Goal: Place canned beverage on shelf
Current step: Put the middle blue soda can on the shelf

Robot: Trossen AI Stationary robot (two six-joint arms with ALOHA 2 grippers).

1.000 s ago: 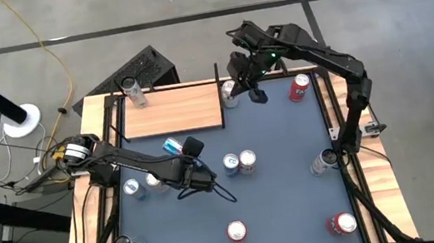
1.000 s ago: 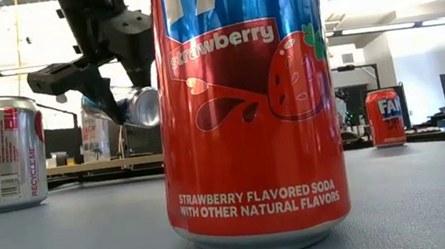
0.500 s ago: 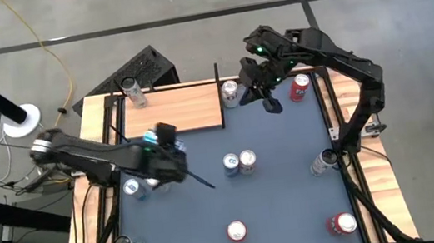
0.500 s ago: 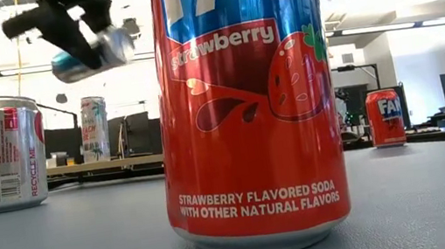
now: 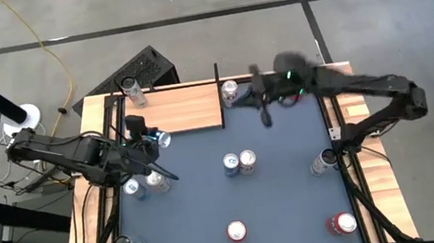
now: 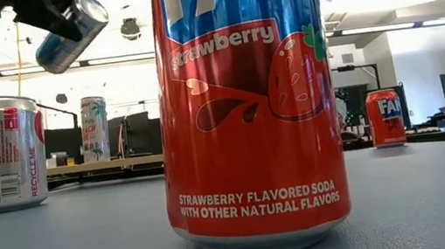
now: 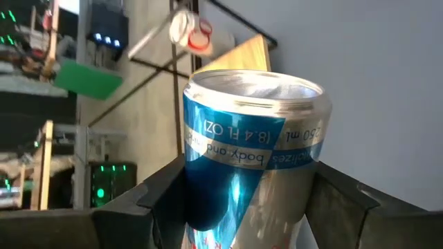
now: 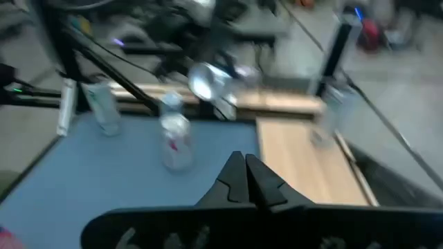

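Print [image 7: 235, 142] on gripped can [image 7: 242, 166] readable wrist-side only.

The can [image 7: 252, 149] is shiny printed metal with a bare brushed rim. The shelf [image 5: 172, 111] is pale, matt wood grain. The desk [image 5: 277, 197] looks smooth, matt blue. The left claw [image 7: 235, 207] is dull black plastic.

Blue table [image 5: 277, 197] with scattered cans, wooden shelf [image 5: 173, 110] bearing one can [image 5: 130, 89]
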